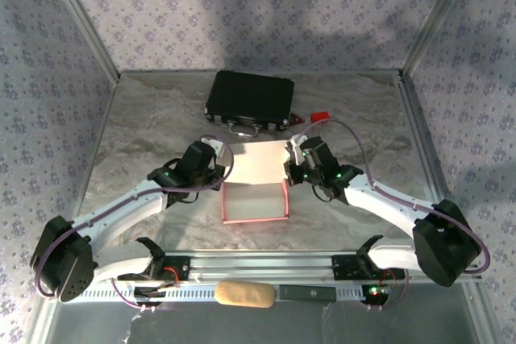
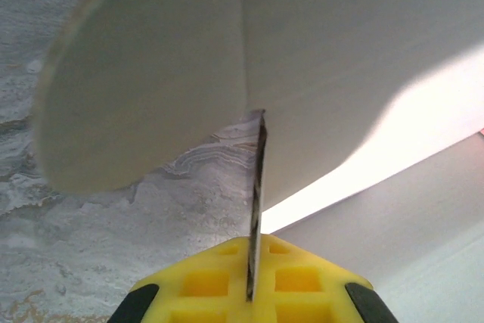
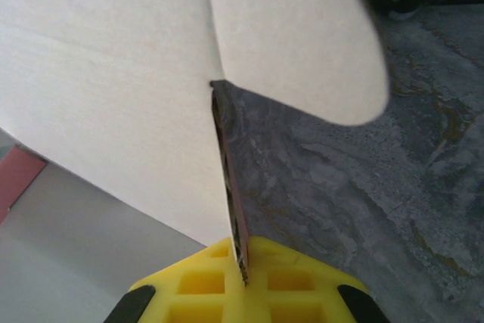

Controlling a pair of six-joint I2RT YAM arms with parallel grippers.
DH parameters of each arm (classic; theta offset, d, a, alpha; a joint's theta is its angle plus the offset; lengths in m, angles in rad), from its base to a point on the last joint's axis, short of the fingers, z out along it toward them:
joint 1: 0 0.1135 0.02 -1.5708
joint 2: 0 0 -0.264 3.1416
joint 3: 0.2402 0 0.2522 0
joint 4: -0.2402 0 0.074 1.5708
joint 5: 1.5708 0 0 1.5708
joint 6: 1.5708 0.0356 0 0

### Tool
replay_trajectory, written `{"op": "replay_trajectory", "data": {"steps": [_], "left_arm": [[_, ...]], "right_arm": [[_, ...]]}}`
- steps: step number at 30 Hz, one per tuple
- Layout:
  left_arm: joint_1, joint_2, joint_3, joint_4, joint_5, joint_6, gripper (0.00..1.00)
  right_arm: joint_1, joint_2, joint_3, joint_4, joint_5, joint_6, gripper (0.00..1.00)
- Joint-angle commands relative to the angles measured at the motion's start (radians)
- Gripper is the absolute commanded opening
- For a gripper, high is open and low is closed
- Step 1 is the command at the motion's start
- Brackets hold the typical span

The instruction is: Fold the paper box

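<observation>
— At the near side of the paper box [image 1: 255,203], how far along was it?
— The pink walls seemed to stand as a tray. The pale lid flap was raised, not yet tucked. The left pincer [image 1: 221,159] and right pincer [image 1: 292,156] each pinched a side edge of that flap.
— Beyond the box?
— Grey marbled worktop [image 1: 145,118], a black case [image 1: 250,98] just behind, a red block [image 1: 320,116] behind-right, then patterned walls [image 1: 242,6].
</observation>
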Motion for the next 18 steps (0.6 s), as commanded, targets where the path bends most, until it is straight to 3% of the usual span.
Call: {"op": "replay_trajectory", "data": {"steps": [1,8,12,18], "left_arm": [[-0.026,-0.003,0.041,0.065,-0.103,-0.123,0.0],[-0.042,0.059,0.075,0.137,-0.166,-0.19,0.0],[-0.042,0.104,0.14,0.131,-0.245,-0.188,0.0],[-0.028,0.175,0.194,0.164,-0.258,-0.187,0.0]], "right_arm": [[0.036,-0.008,0.043,-0.017,0.176,0.141,0.0],[0.101,0.048,0.089,0.019,0.329,0.301,0.0],[0.115,0.118,0.127,0.061,0.355,0.341,0.0],[0.142,0.227,0.2,0.056,0.431,0.4,0.0]]}}
